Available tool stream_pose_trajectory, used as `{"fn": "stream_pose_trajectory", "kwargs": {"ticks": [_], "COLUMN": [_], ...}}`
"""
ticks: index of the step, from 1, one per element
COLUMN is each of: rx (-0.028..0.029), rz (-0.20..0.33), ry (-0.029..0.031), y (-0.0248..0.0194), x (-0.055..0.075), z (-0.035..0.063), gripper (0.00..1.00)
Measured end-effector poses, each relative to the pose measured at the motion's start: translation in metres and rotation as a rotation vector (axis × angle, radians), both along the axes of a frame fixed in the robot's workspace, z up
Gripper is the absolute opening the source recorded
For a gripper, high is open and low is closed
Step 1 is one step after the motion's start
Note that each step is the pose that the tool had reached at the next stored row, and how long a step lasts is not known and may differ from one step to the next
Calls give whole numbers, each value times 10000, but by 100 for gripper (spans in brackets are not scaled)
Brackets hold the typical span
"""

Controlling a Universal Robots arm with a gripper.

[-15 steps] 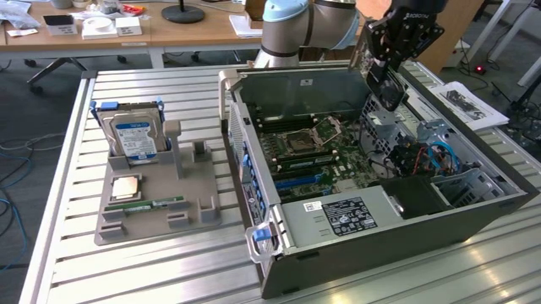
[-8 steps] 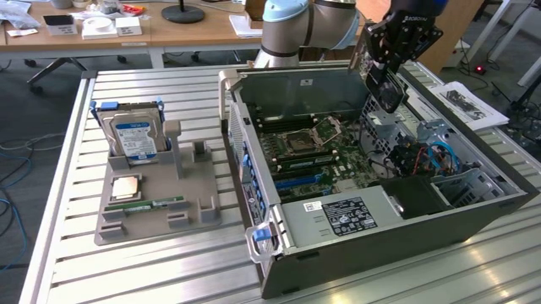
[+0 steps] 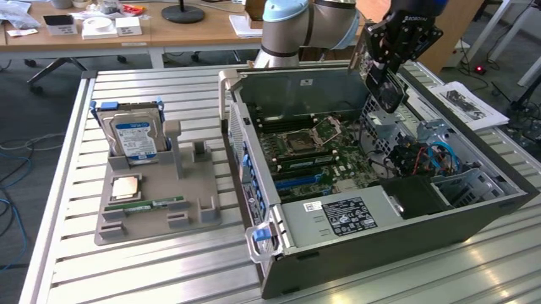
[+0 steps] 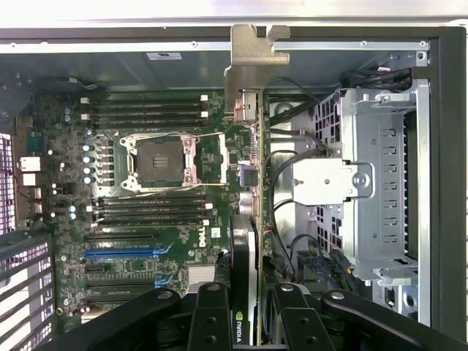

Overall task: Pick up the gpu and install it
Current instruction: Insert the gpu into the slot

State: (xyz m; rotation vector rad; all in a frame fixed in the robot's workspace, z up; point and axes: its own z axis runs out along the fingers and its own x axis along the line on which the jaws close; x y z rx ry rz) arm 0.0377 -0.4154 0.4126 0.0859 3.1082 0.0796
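My gripper [image 3: 391, 60] hangs above the far right part of the open computer case [image 3: 397, 237], shut on the gpu [image 3: 386, 88]. The card is a dark board with a round fan, held on edge and clear of the motherboard [image 3: 325, 155]. In the wrist view the gpu [image 4: 248, 168] runs edge-on away from my gripper [image 4: 248, 325], its silver end bracket [image 4: 252, 55] at the far end near the case wall. The black fingers [image 4: 210, 318] clamp it on both sides. It hovers over the strip between the motherboard [image 4: 146, 219] and the drive cage [image 4: 380, 183].
The blue expansion slot [image 3: 300, 182] [image 4: 121, 254] lies on the board near the front of the case. On the exterior view's left, a grey fixture [image 3: 156, 209] holds a blue-labelled hard drive [image 3: 135, 139], a processor [image 3: 125, 187] and a green memory stick [image 3: 148, 206]. Papers [image 3: 469, 104] lie right of the case.
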Motion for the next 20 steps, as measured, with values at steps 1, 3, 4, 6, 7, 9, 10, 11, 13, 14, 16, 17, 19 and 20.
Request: {"fn": "stream_pose_trajectory", "kwargs": {"ticks": [1, 3, 4, 6, 7, 9, 10, 11, 13, 14, 16, 17, 19, 20], "rx": [0, 0, 1, 1, 2, 2, 2, 2, 1, 2, 2, 1, 1, 1], "rz": [0, 62, 138, 393, 552, 850, 996, 1159, 1458, 1612, 1940, 2113, 2480, 2652], "ry": [0, 0, 0, 0, 0, -1, 0, 0, 0, 0, 0, 0, 0, 0], "y": [0, 0, 0, 0, 0, 0, 0, 0, 0, 0, 0, 0, 0, 0], "x": [0, 0, 0, 0, 0, 0, 0, 0, 0, 0, 0, 0, 0, 0], "z": [0, 0, -1, -3, -5, -8, -9, -11, -16, -19, -25, -27, -32, -34], "gripper": [27, 27, 27, 27, 27, 27, 27, 27, 27, 27, 27, 27, 27, 27]}}
